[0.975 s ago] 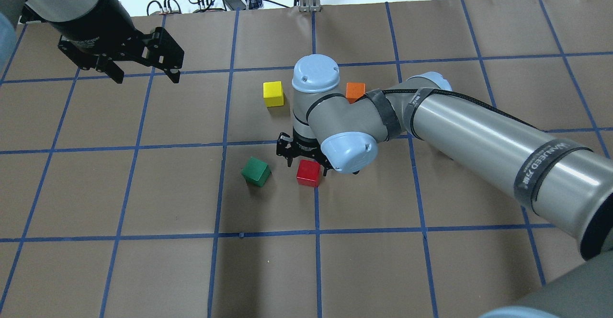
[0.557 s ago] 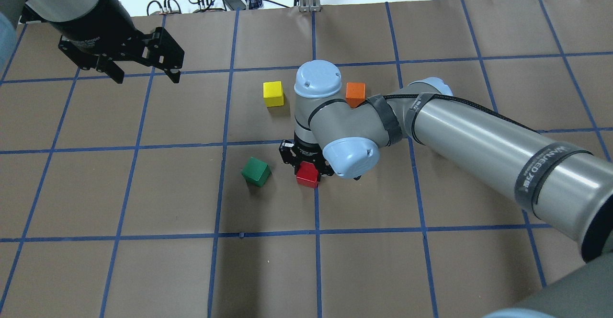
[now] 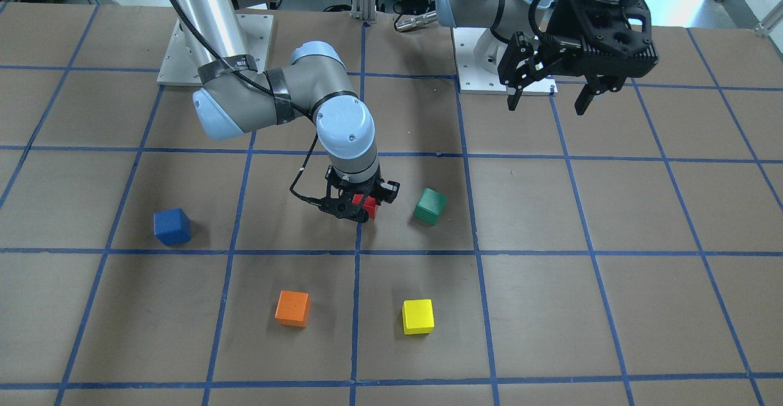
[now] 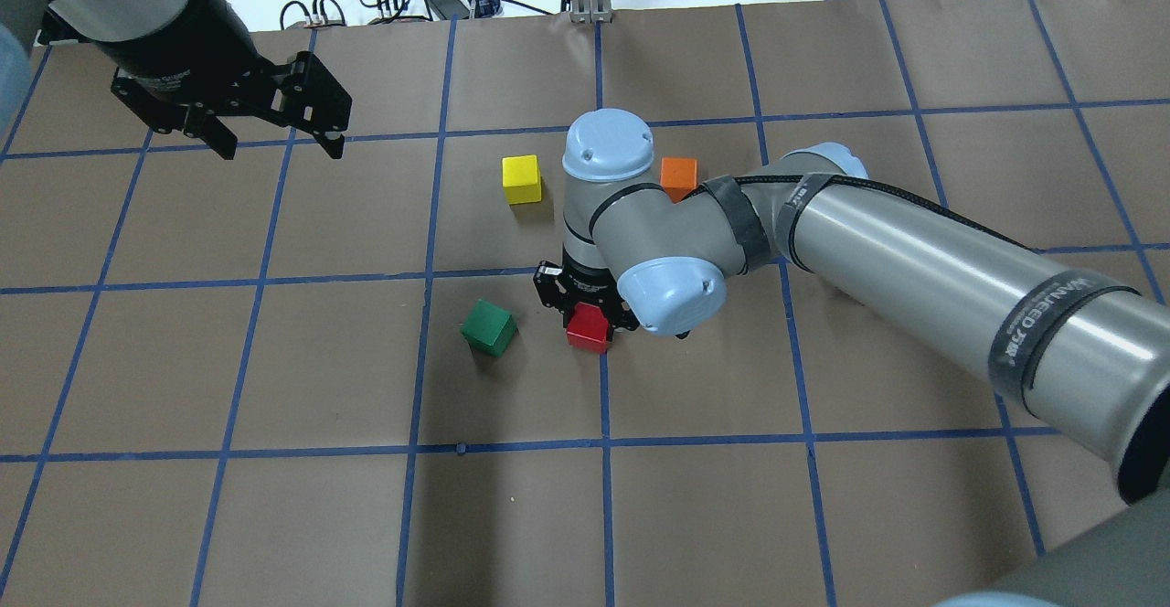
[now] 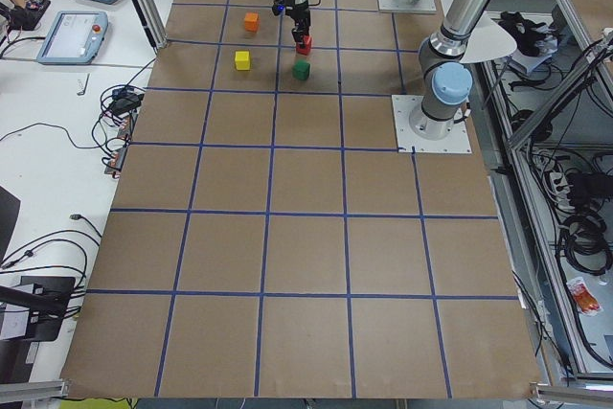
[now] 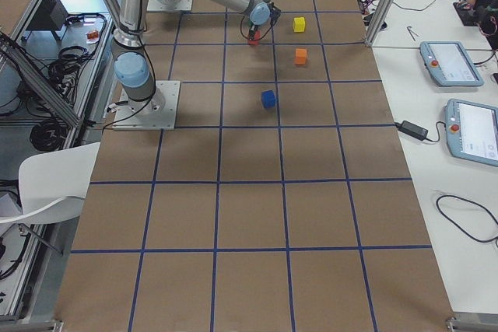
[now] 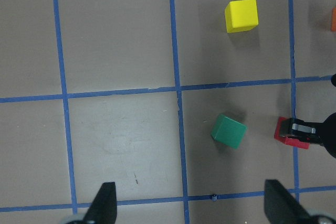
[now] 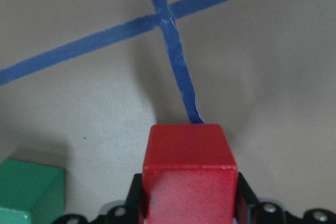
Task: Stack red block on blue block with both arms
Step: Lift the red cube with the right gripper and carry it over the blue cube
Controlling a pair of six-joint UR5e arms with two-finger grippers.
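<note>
At right hand (image 4: 590,318), one red block (image 4: 588,334)

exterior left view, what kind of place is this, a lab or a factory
Most likely a robotics lab: the left arm bolted to a table papered brown with a blue tape grid, and teach pendants on the side bench.

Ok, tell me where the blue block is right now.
In the front-facing view the blue block sits alone at centre-left, on the robot's right side; the orange block is its nearest neighbour, the red block farther off.
</note>
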